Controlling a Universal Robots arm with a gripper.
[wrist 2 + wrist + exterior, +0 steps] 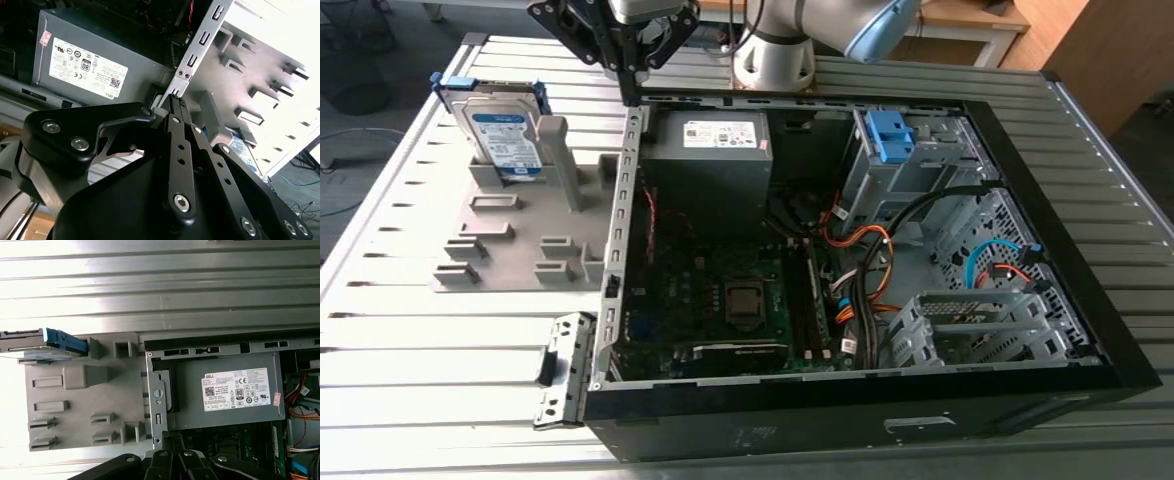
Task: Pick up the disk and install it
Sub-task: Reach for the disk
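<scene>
The gripper (631,97) is hovering over the computer case's (635,190) wall, fingers pressed together and holding nothing. The disk (500,128) is standing upright in the grey holder (507,245) (well apart, toward the exterior view's left). A good pick probably needs spread fingers coming down squarely over the disk's top edge.

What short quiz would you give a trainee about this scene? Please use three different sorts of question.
1. True or false: the disk lies inside the computer case.
2. What does the gripper hold? A) the disk B) nothing C) a screwdriver
3. In the exterior view, the disk stands upright in the grey holder on the case's ____ side.
Key: 1 false; 2 B; 3 left.
</scene>
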